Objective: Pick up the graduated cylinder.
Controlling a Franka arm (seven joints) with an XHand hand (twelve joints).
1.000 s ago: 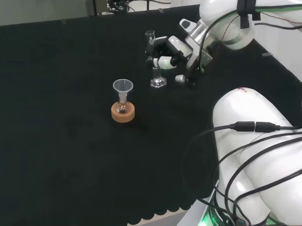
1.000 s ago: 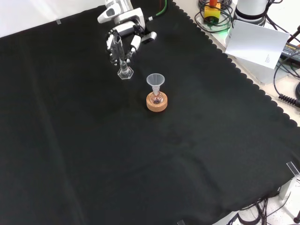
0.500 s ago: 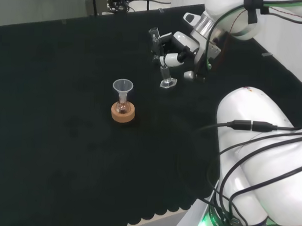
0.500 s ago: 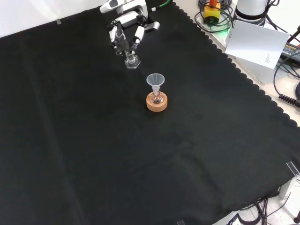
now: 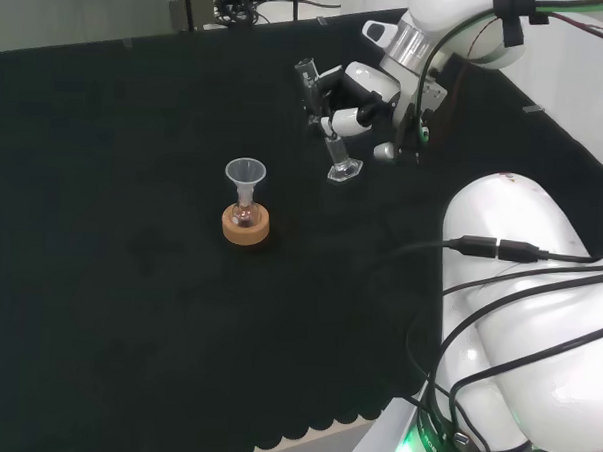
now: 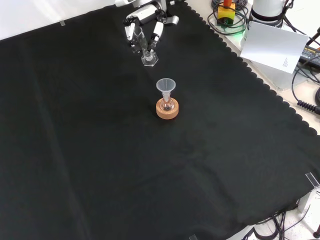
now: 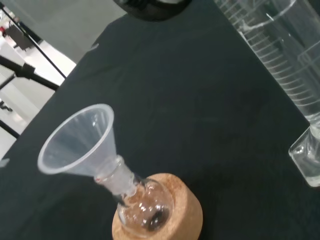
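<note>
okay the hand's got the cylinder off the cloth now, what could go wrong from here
The cylinder hangs tilted in the hand, base clear of the cloth; clear glass held off upright might slip.

The funnel in its flask on the cork ring stands close by, so a low swing that way could topple it.

I see even, bright overhead light; the black cloth (image 6: 150, 165) swallows shadows. Glare marks the white arm link (image 5: 517, 326). In the wrist view the graduated cylinder (image 7: 285, 60) looks slightly soft, possibly blur.
</note>
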